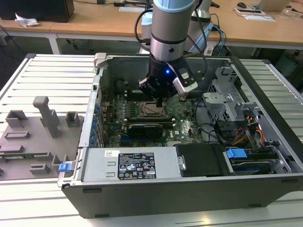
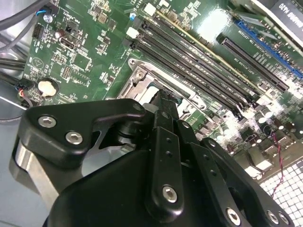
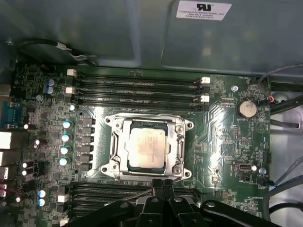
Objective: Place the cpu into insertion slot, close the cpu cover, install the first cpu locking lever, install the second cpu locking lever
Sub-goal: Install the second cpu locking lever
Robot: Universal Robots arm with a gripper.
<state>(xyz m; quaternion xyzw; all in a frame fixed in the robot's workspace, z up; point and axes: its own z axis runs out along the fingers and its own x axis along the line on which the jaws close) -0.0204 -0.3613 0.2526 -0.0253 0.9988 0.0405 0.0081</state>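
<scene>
Gripper (image 3: 158, 185), fingers pressed together with nothing between them, hanging low over the edge of the insertion slot (image 3: 177, 142) inside an open computer case (image 1: 189, 189). Cpu (image 3: 147, 144), silver-topped, seated flat in the slot on the green motherboard (image 3: 222, 118). Cpu cover (image 3: 120, 127) lying down around the chip, framing it. Black memory slots (image 3: 137, 87) run along both sides of the socket.

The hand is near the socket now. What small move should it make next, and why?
Probably a small push down at the edge of the cover beside the hand, where a lever would lie. The cpu already sits inside the cover, which looks closed around it, and the hand, fingers together, is at that edge. Whether any lever is latched I cannot tell.
</scene>
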